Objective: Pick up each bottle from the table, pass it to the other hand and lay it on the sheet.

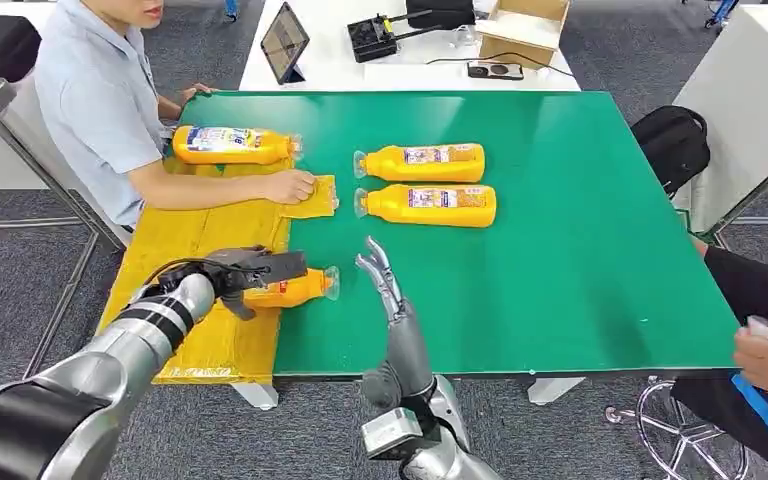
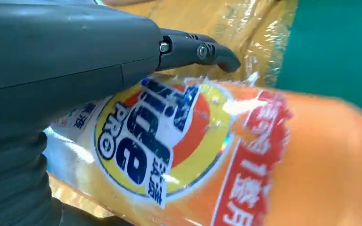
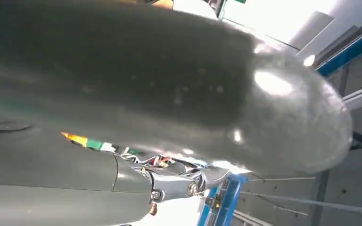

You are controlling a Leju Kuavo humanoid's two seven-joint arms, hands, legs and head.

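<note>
A big green table point(image 1: 580, 250) is seen, with a yellow sheet point(image 1: 190, 240) laid along its left side. A person point(image 1: 100, 100) sits by the far end of the sheet, and one hand is pressed on its corner.

Four orange bottles are seen, all lying on their sides. One bottle point(image 1: 230, 145) is already laid on the sheet, near the person. Two bottles point(image 1: 425, 163) point(image 1: 430, 205) are left side by side in the middle of the table, close together.

The fourth bottle point(image 1: 295, 288) is under the left hand point(image 1: 245, 272) at the sheet's edge, with its cap end out over the green. In the left wrist view the dark fingers point(image 2: 202, 51) are seen stretched out beside the label point(image 2: 160, 136). It cannot be told if the bottle is resting on the sheet.

The right hand point(image 1: 380, 275) is held up beside the cap with its fingers spread apart, and nothing is in it.

The bottles look full, so they are likely a bit heavy. The plastic looks smooth and shiny, so it may be slippery. The body looks hard enough to be squeezed a little. Each bottle is best held round the fat middle, over the label, not by the thin neck. A round bottle may roll when it is let go.
</note>
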